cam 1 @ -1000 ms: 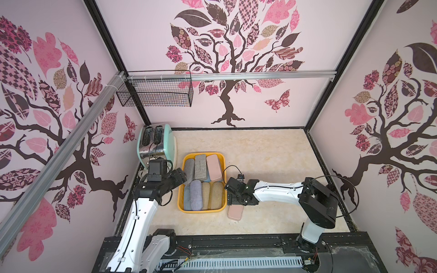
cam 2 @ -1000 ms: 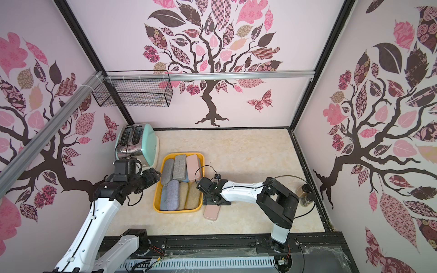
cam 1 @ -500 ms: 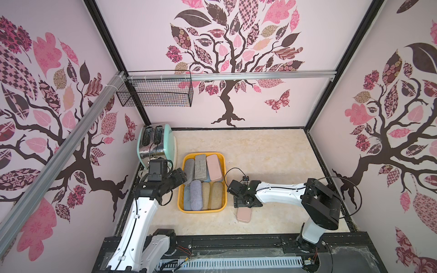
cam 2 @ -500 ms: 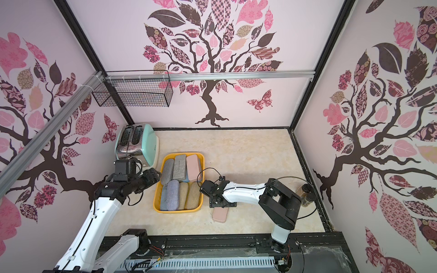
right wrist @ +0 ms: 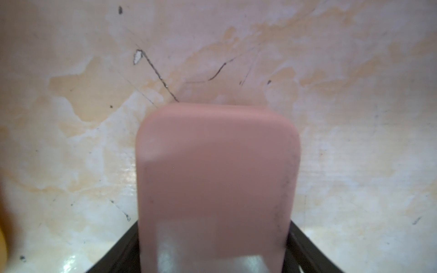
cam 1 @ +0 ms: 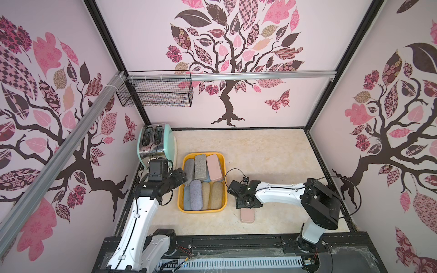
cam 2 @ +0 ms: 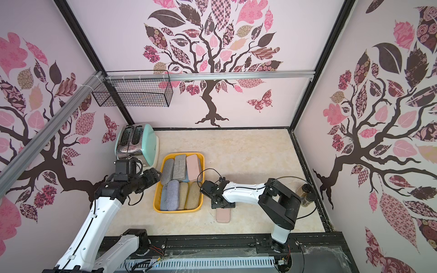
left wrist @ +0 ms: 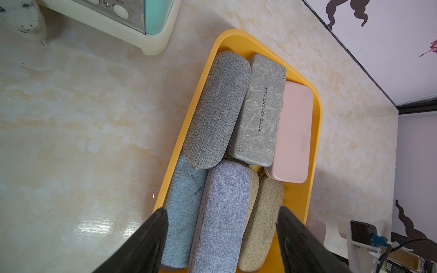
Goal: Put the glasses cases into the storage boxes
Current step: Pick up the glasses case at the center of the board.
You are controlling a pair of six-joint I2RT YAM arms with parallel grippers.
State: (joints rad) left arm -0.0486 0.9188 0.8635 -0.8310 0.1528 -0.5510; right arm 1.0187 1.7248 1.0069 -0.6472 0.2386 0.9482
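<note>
First, nearest our base, a loose pink case (cam 1: 247, 215) lies flat on the tabletop (cam 1: 260, 153), just off the yellow tray (cam 1: 202, 211) at about 4 o'clock from it. Its long axis runs 6 to 12 o'clock. The right claw (cam 1: 247, 205) sits over its far end. In the right wrist view the dark fingers (right wrist: 127, 238) stand close along both long sides, but whether they pinch it we cannot tell.

The tray's near row holds a blue case (cam 1: 186, 198), a lavender case (cam 1: 196, 194) and two tan cases (cam 1: 211, 195), side by side, all pointing toward 12. Behind them lie a grey fabric case (cam 1: 189, 170), a grey marbled case (left wrist: 260, 106) printed "REFUELING FOR CHINA" along its length, and a second pink case (cam 1: 214, 167) tipped slightly toward 11.

The left claw (left wrist: 222, 212) hovers at the tray's 9 o'clock side, spread wide and holding nothing.

Farther off, at 11 o'clock, we see a toaster (cam 1: 157, 144). A wire basket (cam 1: 156, 94) hangs above it.
</note>
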